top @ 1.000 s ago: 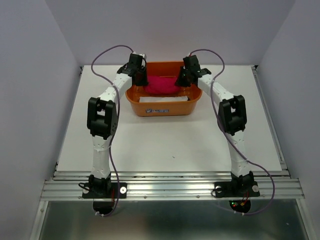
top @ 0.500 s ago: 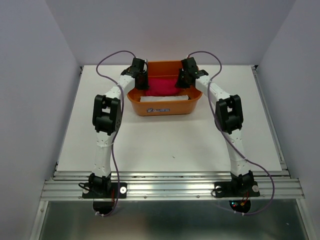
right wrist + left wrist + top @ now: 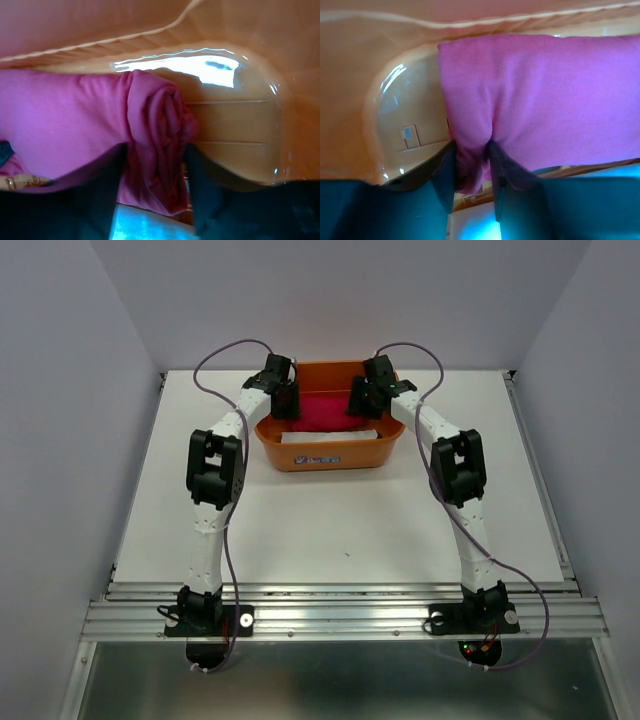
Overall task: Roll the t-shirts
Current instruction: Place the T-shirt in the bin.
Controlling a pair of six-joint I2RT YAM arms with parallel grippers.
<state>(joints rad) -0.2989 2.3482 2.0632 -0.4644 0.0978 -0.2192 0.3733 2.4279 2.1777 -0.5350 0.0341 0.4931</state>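
L hand (image 3: pixel 470 152) releasing pink t-shirt (image 3: pixel 540 95) fold, in orange basket (image 3: pixel 350 105).

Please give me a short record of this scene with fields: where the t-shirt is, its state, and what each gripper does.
t-shirt: crimson-pink, rolled up, lying inside the orange basket
orange basket: on the table, far middle
left gripper: at the roll's left end, opening to release a fold of fabric between its fingers
right gripper: at the roll's right end, a finger on each side; grip unclear
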